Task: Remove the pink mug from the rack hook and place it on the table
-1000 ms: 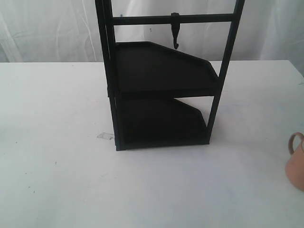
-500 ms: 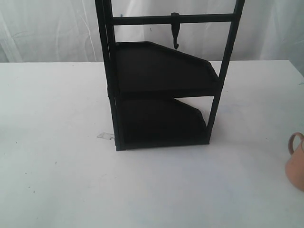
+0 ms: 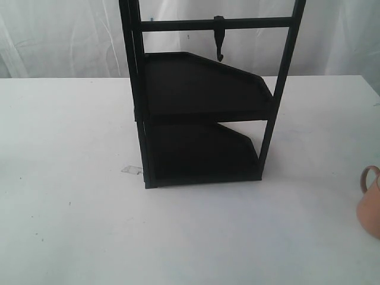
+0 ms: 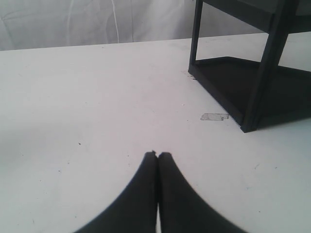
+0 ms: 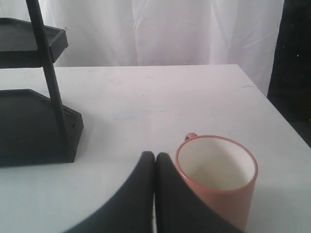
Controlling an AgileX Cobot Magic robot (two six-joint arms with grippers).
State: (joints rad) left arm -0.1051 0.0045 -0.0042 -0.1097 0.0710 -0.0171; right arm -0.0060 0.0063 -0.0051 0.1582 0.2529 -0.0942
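The pink mug (image 3: 371, 202) stands upright on the white table (image 3: 71, 148) at the far right edge of the exterior view, half cut off, handle up-left. In the right wrist view the pink mug (image 5: 221, 179) shows its white inside and sits right beside my right gripper (image 5: 155, 155), which is shut and empty. The rack hook (image 3: 219, 43) hangs bare from the crossbar of the black rack (image 3: 202, 95). My left gripper (image 4: 158, 155) is shut with nothing in it, high over the table (image 4: 97, 97), apart from the rack (image 4: 252, 82).
A small scrap of clear tape (image 3: 132, 170) lies on the table by the rack's front left foot; the same tape (image 4: 214, 116) shows in the left wrist view. White curtains hang behind. The table's right edge (image 5: 279, 111) runs close to the mug.
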